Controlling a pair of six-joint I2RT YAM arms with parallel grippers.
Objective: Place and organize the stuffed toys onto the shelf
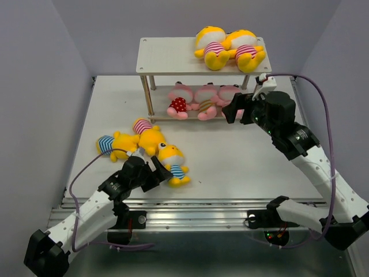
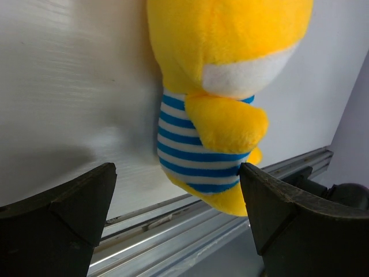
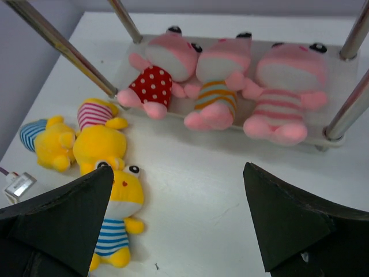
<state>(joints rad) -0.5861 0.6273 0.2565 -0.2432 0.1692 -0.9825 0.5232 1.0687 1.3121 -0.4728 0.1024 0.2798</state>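
The shelf (image 1: 167, 57) stands at the back of the table. Two yellow toys in pink-striped shirts (image 1: 212, 47) (image 1: 245, 49) lie on the right of its top board. Three pink toys (image 3: 161, 63) (image 3: 219, 75) (image 3: 288, 81) sit on the lower board. Three yellow toys lie on the table at the front left: a blue-striped one (image 1: 115, 143), a pink-striped one (image 1: 149, 135) and a nearer blue-striped one (image 1: 173, 161). My left gripper (image 1: 157, 172) is open, its fingers either side of that nearest toy's striped body (image 2: 199, 144). My right gripper (image 1: 235, 109) is open and empty, in front of the lower board's right end.
The shelf's thin metal legs (image 3: 63, 46) frame the lower tier. The table's front metal rail (image 2: 190, 225) runs just below the nearest toy. A purple cable (image 1: 323, 104) loops off the right arm. Grey walls close in on both sides.
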